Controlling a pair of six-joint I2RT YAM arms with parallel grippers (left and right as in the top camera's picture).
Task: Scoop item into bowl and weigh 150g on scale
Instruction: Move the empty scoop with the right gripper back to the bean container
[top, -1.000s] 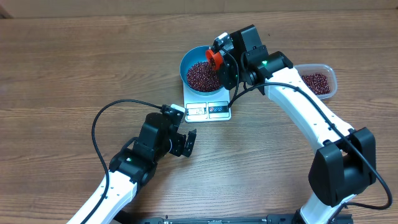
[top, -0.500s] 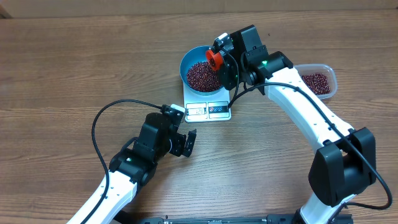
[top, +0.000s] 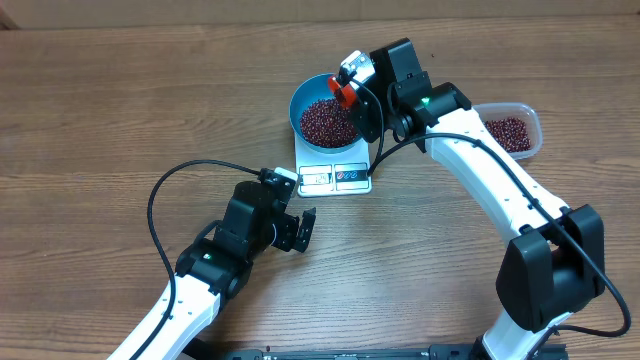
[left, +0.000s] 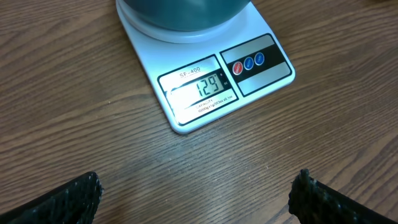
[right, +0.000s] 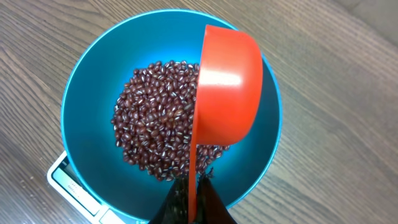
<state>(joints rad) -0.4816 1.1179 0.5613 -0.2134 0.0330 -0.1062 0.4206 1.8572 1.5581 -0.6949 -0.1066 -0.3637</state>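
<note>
My right gripper is clamped tight on the handle of the red scoop, which hangs over the blue bowl on top of the scale. The scoop is rolled onto its side, its back toward my camera and its mouth toward the heap of red-brown beans in the bowl. I cannot see inside the cup, so I cannot say whether any beans are left in it. Its long axis runs straight out from my fingers across the bowl.

The scale's display seems to read 129, so I judge the load short of the target and another, smaller scoop is needed.

What the next move turns on is where the supply lies. The clear tub holding more beans sits to the right of the scale, just beyond my right forearm and well apart from my other arm. So the right arm is the nearer one and already has the tool. I would have to swing away from the scale to the right and level the scoop before dipping.

My left gripper rests in front of the scale, near its display edge, jaws spread wide and holding nothing.
</note>
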